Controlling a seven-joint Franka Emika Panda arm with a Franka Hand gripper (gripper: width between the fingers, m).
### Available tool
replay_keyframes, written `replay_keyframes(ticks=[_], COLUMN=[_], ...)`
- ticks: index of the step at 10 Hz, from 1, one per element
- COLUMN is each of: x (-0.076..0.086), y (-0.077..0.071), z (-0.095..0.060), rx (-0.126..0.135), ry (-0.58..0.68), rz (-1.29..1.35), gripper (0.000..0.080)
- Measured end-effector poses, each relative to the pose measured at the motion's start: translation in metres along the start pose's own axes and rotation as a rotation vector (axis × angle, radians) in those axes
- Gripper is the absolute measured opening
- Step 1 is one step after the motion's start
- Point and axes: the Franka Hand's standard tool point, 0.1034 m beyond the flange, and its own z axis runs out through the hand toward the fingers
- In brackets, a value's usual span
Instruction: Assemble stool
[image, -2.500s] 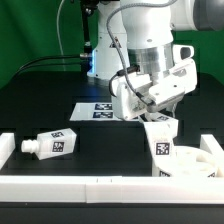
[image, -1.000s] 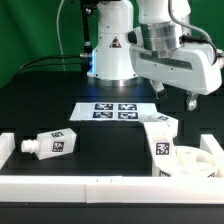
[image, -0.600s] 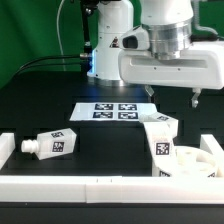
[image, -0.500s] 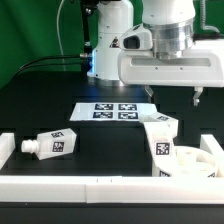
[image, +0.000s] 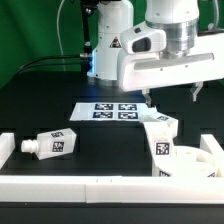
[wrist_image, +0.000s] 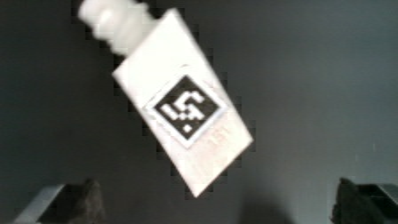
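Lifted and swung round since 2.5 s ago, gripper hangs high over surface, fingers spread wide, holding nothing. You see seat at exterior view's right, upright leg against it, socketing unclear. Loose leg lies well apart. Wrist view shows tagged leg beneath. Count: one seat, three legs in exterior view, third behind upright one. Assembly looks barely begun.
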Motion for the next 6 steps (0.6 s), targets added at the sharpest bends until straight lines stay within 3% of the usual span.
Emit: replay_keyframes(ticks=[1,2,4,5,6], x=[0.009,0.014,0.013,0.005,0.008], y=[-0.002,-0.008,-0.004,-0.006,-0.007], z=[0.001,0.004,0.005,0.009,0.015], rx=[-0.053,-0.065,-0.068,-0.069,-0.089], ry=[-0.033,-0.074,-0.078,-0.164,-0.241], rz=[-0.168,-0.208,-0.195,-0.144,-0.129], gripper=[0.0649,0.0649,0.0649,0.0649,0.0649])
